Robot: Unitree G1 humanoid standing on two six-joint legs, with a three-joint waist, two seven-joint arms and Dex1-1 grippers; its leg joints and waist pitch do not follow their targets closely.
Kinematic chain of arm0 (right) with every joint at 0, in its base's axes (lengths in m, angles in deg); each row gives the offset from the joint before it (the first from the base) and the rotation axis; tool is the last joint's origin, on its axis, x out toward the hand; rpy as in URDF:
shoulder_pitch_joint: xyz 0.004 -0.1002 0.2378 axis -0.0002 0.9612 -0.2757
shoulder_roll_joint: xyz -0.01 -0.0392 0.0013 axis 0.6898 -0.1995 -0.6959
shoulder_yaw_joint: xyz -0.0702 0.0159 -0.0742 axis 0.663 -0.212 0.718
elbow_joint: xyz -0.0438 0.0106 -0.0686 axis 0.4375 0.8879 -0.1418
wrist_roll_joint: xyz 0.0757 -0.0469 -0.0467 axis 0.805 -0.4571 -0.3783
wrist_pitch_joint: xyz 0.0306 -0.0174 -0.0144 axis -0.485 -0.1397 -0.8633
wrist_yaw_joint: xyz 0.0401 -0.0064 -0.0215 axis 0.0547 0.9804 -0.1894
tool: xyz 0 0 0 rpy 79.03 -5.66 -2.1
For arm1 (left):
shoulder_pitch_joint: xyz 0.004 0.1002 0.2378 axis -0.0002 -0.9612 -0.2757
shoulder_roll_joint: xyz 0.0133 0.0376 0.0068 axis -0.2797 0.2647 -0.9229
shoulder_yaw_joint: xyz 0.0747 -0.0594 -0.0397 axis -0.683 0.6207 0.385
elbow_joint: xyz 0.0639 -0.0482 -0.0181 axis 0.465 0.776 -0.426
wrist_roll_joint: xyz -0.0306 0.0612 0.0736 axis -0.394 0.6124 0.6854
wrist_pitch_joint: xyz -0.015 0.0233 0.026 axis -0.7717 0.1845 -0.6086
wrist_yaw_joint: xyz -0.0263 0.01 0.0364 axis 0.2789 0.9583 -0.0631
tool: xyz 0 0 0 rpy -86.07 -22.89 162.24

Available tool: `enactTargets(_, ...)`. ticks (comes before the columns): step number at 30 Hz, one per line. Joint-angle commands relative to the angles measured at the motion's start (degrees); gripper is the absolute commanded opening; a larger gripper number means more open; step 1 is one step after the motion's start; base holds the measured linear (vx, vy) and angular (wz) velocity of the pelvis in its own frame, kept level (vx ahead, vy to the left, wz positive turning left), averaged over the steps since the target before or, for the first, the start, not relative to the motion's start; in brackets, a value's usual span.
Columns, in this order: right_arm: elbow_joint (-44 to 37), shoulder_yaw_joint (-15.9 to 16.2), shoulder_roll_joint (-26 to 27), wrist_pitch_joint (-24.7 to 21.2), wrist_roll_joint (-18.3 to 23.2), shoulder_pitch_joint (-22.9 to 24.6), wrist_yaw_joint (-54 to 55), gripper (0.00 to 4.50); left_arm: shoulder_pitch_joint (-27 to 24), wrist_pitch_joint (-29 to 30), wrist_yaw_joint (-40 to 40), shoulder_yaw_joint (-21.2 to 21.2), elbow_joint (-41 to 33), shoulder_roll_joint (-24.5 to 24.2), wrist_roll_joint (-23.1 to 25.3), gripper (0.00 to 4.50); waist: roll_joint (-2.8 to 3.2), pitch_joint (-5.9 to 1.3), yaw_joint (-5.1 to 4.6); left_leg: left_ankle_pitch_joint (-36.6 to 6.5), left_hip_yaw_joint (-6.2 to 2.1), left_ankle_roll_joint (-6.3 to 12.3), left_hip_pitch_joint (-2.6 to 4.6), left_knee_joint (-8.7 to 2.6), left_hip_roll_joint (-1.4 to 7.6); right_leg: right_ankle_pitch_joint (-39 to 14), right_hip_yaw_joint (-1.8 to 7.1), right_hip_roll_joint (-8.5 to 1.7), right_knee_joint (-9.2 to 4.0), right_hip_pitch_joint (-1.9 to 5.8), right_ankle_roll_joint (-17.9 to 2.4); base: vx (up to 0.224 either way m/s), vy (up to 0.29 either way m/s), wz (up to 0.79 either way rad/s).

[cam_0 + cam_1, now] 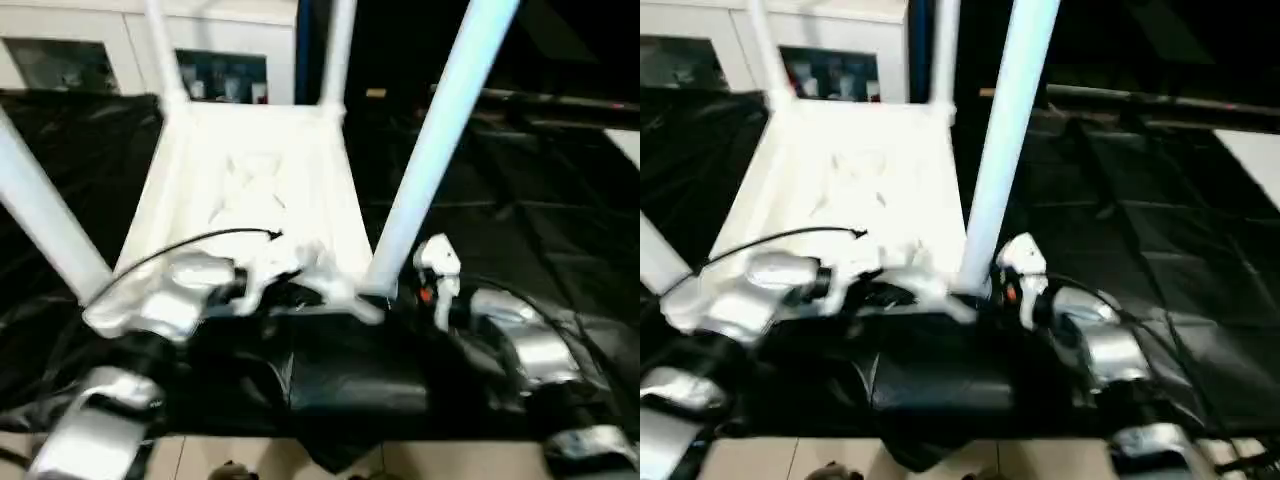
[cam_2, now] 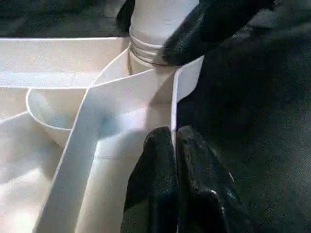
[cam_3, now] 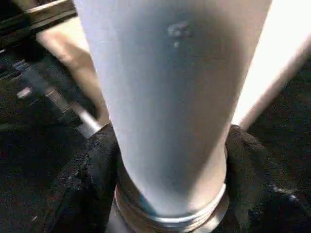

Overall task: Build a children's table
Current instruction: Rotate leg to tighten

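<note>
Left fingers (image 2: 175,160): pressed together on the thin rim wall of the tabletop (image 1: 255,190), near its right near corner.
Right fingers (image 3: 97,174): spread either side of the leg (image 1: 430,160), closely flanking its base where the threaded end met the corner socket; whether they gripped it could not be told.
Children's table: upside down, ribbed underside up, on the table near its near edge; four legs rose from the corners.
Surface: table covered in crinkled black sheet (image 1: 520,200).
Room: white cabinets (image 1: 90,50) beyond the far edge; pale floor (image 1: 200,460) below the near edge.
Open room: bare black sheet to the right of the tabletop.
</note>
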Motion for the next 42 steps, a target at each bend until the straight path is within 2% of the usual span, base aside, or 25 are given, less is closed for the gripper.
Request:
enactTargets(1,3.4,0.8,2.2,-2.3,-2.4,0.1,5.8,2.72,1.4,0.9,-7.4,0.2,3.0,2.8,0.7,0.0,-0.2,-2.65,-0.28,-15.4,-1.72,0.12,0.56,-3.98,2.61,-25.9,3.01,-5.4,-5.97,1.95,-6.6,0.0,0.0,0.0)
enactTargets(2,5.2,-0.5,4.0,-2.7,-2.8,-0.6,11.7,2.71,2.5,1.3,-10.8,0.2,4.6,4.6,1.3,0.0,-0.25,-2.7,-0.29,-15.5,-1.78,0.02,0.54,-3.98,2.57,-26.5,2.95,-5.42,-6.05,2.05,-6.3,0.0,0.0,0.0)
enactTargets(4,9.1,-2.4,7.4,-3.5,-4.1,-2.3,23.4,2.71,4.4,2.6,-16.6,0.0,7.3,8.7,2.1,0.0,-0.15,-2.72,-0.64,-15.7,-1.85,-0.67,0.76,-4.06,2.59,-26.6,3.04,-5.37,-6.12,1.63,-6.0,0.0,0.0,0.0)
enactTargets(5,10.3,-2.8,8.3,-3.6,-4.5,-2.8,26.6,2.71,4.9,2.9,-18.2,0.0,8.0,9.8,2.3,0.0,-0.19,-2.73,-0.84,-16.2,-2.0,-1.0,0.66,-4.11,2.61,-26.5,2.94,-5.44,-6.11,1.81,-6.1,0.0,0.0,0.0)
enactTargets(6,11.4,-2.5,9.8,-3.6,-4.8,-3.4,28.1,2.71,5.5,3.1,-19.5,-0.1,8.9,11.7,2.2,0.0,-0.23,-2.79,-0.91,-16.3,-1.91,-0.89,0.7,-4.03,2.55,-26.2,2.99,-5.45,-6.17,1.75,-6.1,0.0,0.0,0.0)
enactTargets(7,11.7,-2.0,10.9,-3.2,-5.0,-3.8,28.2,2.71,5.8,3.0,-19.7,-0.2,9.3,12.8,2.1,0.0,0.05,-2.87,-1.12,-16.5,-1.75,-0.71,0.76,-3.86,2.41,-25.0,3.12,-5.37,-6.23,1.62,-6.5,0.0,0.0,0.0)
enactTargets(8,11.9,-1.7,11.5,-3.0,-5.1,-4.0,28.1,2.71,5.9,2.8,-19.8,-0.4,9.5,13.4,2.1,0.0,-0.04,-2.83,-1.19,-16.5,-1.81,-0.42,0.65,-3.87,2.37,-24.6,3.11,-5.33,-6.15,1.72,-6.6,0.0,0.0,0.0)
enactTargets(10,12.0,0.1,12.9,-1.4,-6.6,-4.6,27.5,2.71,6.2,1.9,-19.2,-0.5,9.9,14.5,2.3,0.0,0.04,-2.93,-1.11,-16.2,-1.72,0.76,0.54,-3.79,2.3,-23.5,3.23,-5.39,-6.22,1.79,-6.5,0.0,0.0,0.0)
enactTargets(11,12.0,0.1,12.9,-1.4,-6.6,-4.6,27.5,3.26,6.2,1.9,-19.2,-0.5,9.9,14.5,2.3,0.0,0.01,-2.91,-1.14,-16.0,-1.74,0.95,0.43,-3.82,2.28,-23.4,3.19,-5.34,-6.18,1.89,-6.5,0.0,0.0,0.0)
enactTargets(12,12.0,0.6,13.0,-0.2,-7.1,-4.9,26.9,3.4,6.3,1.7,-18.9,-0.4,10.1,14.4,2.3,0.0,0.12,-2.96,-1.07,-15.6,-1.74,1.27,0.36,-3.83,2.26,-23.0,3.16,-5.33,-6.11,1.98,-6.5,0.0,0.0,0.0)
enactTargets(14,12.1,0.7,12.8,1.5,-7.1,-5.3,25.8,3.47,6.7,0.6,-18.1,-0.4,11.0,13.7,2.7,0.0,0.05,-2.99,-1.09,-15.5,-1.71,1.38,0.29,-3.8,2.19,-23.4,3.11,-5.33,-6.18,1.99,-6.4,0.0,0.0,0.0)
enactTargets(16,12.4,0.6,12.1,3.7,-7.1,-5.9,24.9,3.84,6.9,-0.1,-17.3,-0.3,11.6,12.8,2.9,0.0,0.13,-3.05,-1.05,-15.6,-1.8,1.48,0.37,-3.91,2.41,-22.8,3.13,-5.42,-6.08,1.97,-6.7,0.0,0.0,0.0)
enactTargets(17,12.6,0.1,11.6,4.7,-6.5,-6.2,24.0,3.84,6.8,-0.6,-16.3,-0.3,11.5,12.1,2.8,0.0,0.0,-3.02,-1.11,-15.7,-1.79,1.53,0.28,-3.91,2.4,-22.6,3.13,-5.38,-6.05,1.97,-6.8,0.0,0.0,0.0)
enactTargets(20,11.1,-1.2,7.5,5.9,-4.2,-6.3,15.8,4.04,4.8,-2.7,-9.0,0.0,8.7,8.5,0.6,0.0,0.2,-3.04,-1.11,-15.8,-1.82,2.09,0.11,-3.89,2.4,-22.0,3.1,-5.46,-5.98,2.25,-7.3,0.0,0.0,0.0)
enactTargets(21,9.5,0.0,4.7,6.1,-4.3,-5.9,10.2,4.04,3.7,-2.9,-5.2,0.3,7.1,6.7,-0.5,0.0,0.07,-3.15,-1.11,-14.3,-1.7,3.12,-0.33,-3.72,2.43,-19.2,3.17,-5.41,-5.57,2.63,-8.1,0.0,0.0,0.0)
enactTargets(23,7.9,1.4,2.7,6.5,-4.6,-5.1,5.9,4.04,3.3,-3.1,-3.6,0.2,6.5,5.5,-0.7,0.0,0.26,-3.18,-0.97,-13.4,-1.53,3.55,-0.06,-3.58,2.5,-17.4,3.21,-5.33,-5.45,2.38,-8.8,0.0,0.0,0.0)
enactTargets(24,5.6,3.0,-0.1,6.8,-4.4,-3.8,-0.5,4.04,2.7,-3.7,-1.0,0.1,5.8,3.6,-1.0,0.0,0.17,-3.27,-0.77,-12.0,-1.45,4.01,-0.31,-3.49,2.44,-15.2,3.19,-5.29,-5.18,2.75,-9.3,0.0,0.0,0.0)
enactTargets(25,5.6,3.0,-0.1,6.8,-4.4,-3.8,-0.5,4.04,2.7,-3.7,-1.0,0.1,5.8,3.6,-1.0,0.0,0.3,-3.36,-0.45,-11.5,-1.42,4.22,-0.12,-3.41,2.57,-13.9,3.21,-5.33,-5.07,2.73,-9.6,0.0,0.0,0.0)
enactTargets(26,3.0,3.7,-2.7,6.4,-3.1,-2.5,-6.2,4.04,1.9,-3.7,2.5,0.3,4.5,1.7,-2.0,0.0,0.23,-3.29,-0.47,-10.7,-1.27,4.61,-0.2,-3.4,2.58,-12.1,3.24,-5.21,-4.79,2.66,-10.1,0.0,0.0,0.0)
enactTargets(27,2.3,3.8,-3.5,6.2,-2.6,-2.2,-7.9,4.04,1.6,-3.7,3.9,0.4,3.9,1.1,-2.5,0.0,0.23,-3.5,-0.06,-9.2,-1.31,5.06,-0.18,-3.32,2.68,-9.3,3.18,-5.2,-4.41,3.02,-10.8,0.0,0.0,0.0)
enactTargets(30,0.1,3.9,-5.8,5.6,-1.4,-1.3,-11.5,4.04,0.4,-2.2,8.3,0.2,1.1,-1.0,-3.9,0.0,0.41,-3.55,0.52,-7.4,-1.08,5.53,-0.2,-3.27,3.01,-4.3,3.0,-4.92,-3.61,2.89,-12.8,0.0,0.0,0.0)
enactTargets(33,-0.6,3.9,-7.1,6.2,-0.8,-1.1,-14.4,4.04,-0.8,-0.6,12.4,-0.3,-1.8,-3.6,-5.1,0.0,0.54,-3.45,0.71,-8.8,-1.01,4.61,-0.02,-3.29,3.01,-6.5,2.94,-5.05,-3.77,2.79,-13.1,0.0,0.0,0.0)
enactTargets(36,-0.8,4.0,-7.3,5.8,-0.3,-1.0,-15.8,3.89,-1.0,-0.9,12.9,0.2,-2.1,-4.1,-5.3,0.0,0.43,-3.24,0.64,-10.1,-1.07,3.43,0.0,-3.39,2.93,-10.5,3.0,-5.1,-4.26,2.68,-11.9,0.0,0.0,0.0)
enactTargets(40,-1.3,3.8,-6.7,5.1,0.2,-0.8,-16.1,3.89,-1.2,-0.8,12.7,0.6,-2.2,-4.2,-5.6,0.0,0.31,-3.28,0.66,-9.5,-1.14,3.17,-0.09,-3.41,2.85,-10.7,3.06,-5.16,-4.22,2.79,-11.5,0.0,0.0,0.0)
enactTargets(42,-1.7,4.0,-6.4,4.5,0.7,-0.6,-16.7,3.55,-1.5,-0.4,12.7,0.5,-2.7,-4.2,-5.7,0.0,0.38,-3.31,0.69,-8.9,-1.11,3.4,-0.09,-3.37,2.85,-9.6,3.04,-5.07,-4.12,2.76,-11.7,0.0,0.0,0.0)
